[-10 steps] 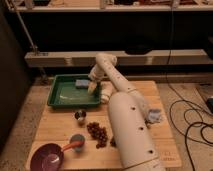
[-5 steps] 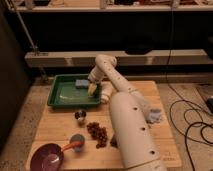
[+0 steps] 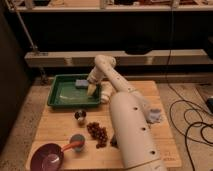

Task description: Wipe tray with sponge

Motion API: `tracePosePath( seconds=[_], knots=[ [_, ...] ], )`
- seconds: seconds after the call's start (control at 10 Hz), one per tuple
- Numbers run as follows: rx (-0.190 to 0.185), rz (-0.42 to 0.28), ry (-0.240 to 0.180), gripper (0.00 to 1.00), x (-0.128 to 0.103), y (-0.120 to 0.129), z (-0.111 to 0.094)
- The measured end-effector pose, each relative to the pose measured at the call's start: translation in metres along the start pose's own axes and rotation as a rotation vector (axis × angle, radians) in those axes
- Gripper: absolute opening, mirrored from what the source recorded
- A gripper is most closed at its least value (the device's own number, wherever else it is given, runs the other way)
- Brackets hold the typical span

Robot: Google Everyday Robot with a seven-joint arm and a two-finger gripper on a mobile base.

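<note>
A green tray [image 3: 62, 95] sits at the back left of the wooden table. A blue sponge [image 3: 81, 83] lies inside the tray near its back right corner. My white arm reaches from the front over the table to the tray's right side. My gripper [image 3: 91, 90] hangs down inside the tray's right end, just in front and to the right of the sponge. I cannot tell whether it touches the sponge.
A small dark cup [image 3: 80, 116], a bunch of dark grapes [image 3: 97, 133], a grey cup [image 3: 77, 142] and a purple bowl [image 3: 47, 157] with an orange-handled utensil stand on the table [image 3: 60, 127]. A blue cloth [image 3: 154, 115] lies at right. Cables lie on the floor right.
</note>
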Motion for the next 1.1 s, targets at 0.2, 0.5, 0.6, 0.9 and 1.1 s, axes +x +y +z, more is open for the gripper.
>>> tracePosePath(
  seconds=[0.2,0.5,0.6,0.9,1.1],
  knots=[
    [-0.007,-0.004,0.009,0.39,-0.0002,0.0004,0.0008],
    [-0.020,-0.012,0.037,0.09,-0.0020,0.0023,0.0019],
    [-0.020,-0.016,0.041,0.01,-0.0035,0.0023,0.0019],
    [-0.021,-0.017,0.041,0.00,-0.0036,0.0023,0.0020],
    [-0.022,-0.016,0.040,0.00,-0.0038,0.0028,0.0025]
  ],
)
